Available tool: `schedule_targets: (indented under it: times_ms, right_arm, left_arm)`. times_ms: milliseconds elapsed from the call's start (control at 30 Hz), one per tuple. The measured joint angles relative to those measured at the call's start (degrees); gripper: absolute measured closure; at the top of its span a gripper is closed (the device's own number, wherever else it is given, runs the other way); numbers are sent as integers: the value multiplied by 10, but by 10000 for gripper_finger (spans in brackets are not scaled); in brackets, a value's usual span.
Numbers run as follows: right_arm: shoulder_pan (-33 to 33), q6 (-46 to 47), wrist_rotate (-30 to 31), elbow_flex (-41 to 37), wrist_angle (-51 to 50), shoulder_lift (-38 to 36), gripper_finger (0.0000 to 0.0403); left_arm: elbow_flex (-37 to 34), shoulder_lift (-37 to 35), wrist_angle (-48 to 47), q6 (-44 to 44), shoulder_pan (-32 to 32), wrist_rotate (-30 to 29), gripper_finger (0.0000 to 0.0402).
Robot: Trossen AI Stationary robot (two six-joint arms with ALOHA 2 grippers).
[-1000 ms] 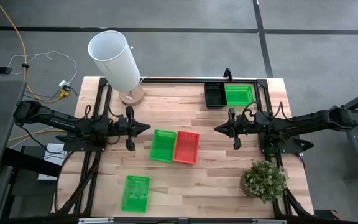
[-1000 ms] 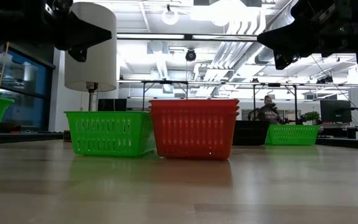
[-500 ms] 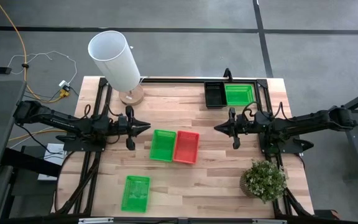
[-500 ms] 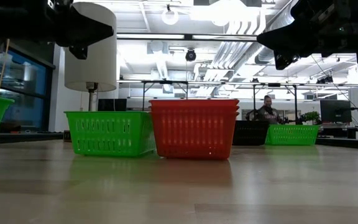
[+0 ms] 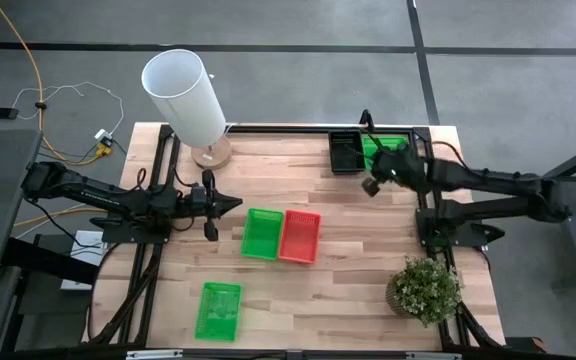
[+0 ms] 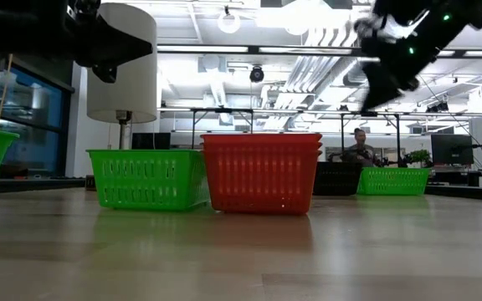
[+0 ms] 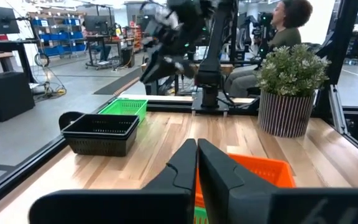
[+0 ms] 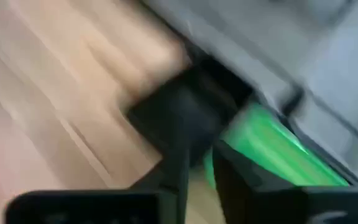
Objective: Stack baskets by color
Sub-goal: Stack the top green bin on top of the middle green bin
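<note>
A green basket [image 5: 262, 233] and a red basket [image 5: 300, 236] stand side by side at mid-table; in the low view the red basket [image 6: 261, 172] shows as a nested stack. Another green basket [image 5: 218, 310] sits near the front left. A black basket [image 5: 345, 152] and a green basket [image 5: 385, 152] stand at the far right, partly under my right arm. My left gripper [image 5: 236, 203] hovers shut and level, left of the middle pair. My right gripper [image 5: 370, 185] hangs blurred above the table near the black basket, tipped downward, with a narrow gap between its fingers [image 8: 179, 168].
A white lamp shade [image 5: 183, 95] stands at the far left and a potted plant [image 5: 425, 288] at the near right. A metal frame rail [image 5: 288, 127] runs along the far edge. A person [image 7: 288, 28] sits in the room beyond the table.
My right gripper has swung from its level pose over mid-table toward the far edge and downward, tipping nose-down over the black and green baskets. No basket has moved.
</note>
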Motion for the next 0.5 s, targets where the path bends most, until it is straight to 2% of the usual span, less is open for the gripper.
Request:
schedule_targets:
  times_ms: [67, 233, 333, 500]
  right_arm:
    - [-50, -25, -34, 19, -94, 26, 304]
    - [-148, -124, -111, 27, -68, 91, 222]
    - [-188, -133, -116, 24, -75, 139, 204]
    - [-218, -170, -153, 25, -69, 197, 204]
  left_arm:
    - [0, 0, -1, 0, 0, 0, 399]
    - [0, 0, -1, 0, 0, 0, 400]
    - [0, 0, -1, 0, 0, 0, 401]
    - [0, 0, -10, 0, 1, -2, 401]
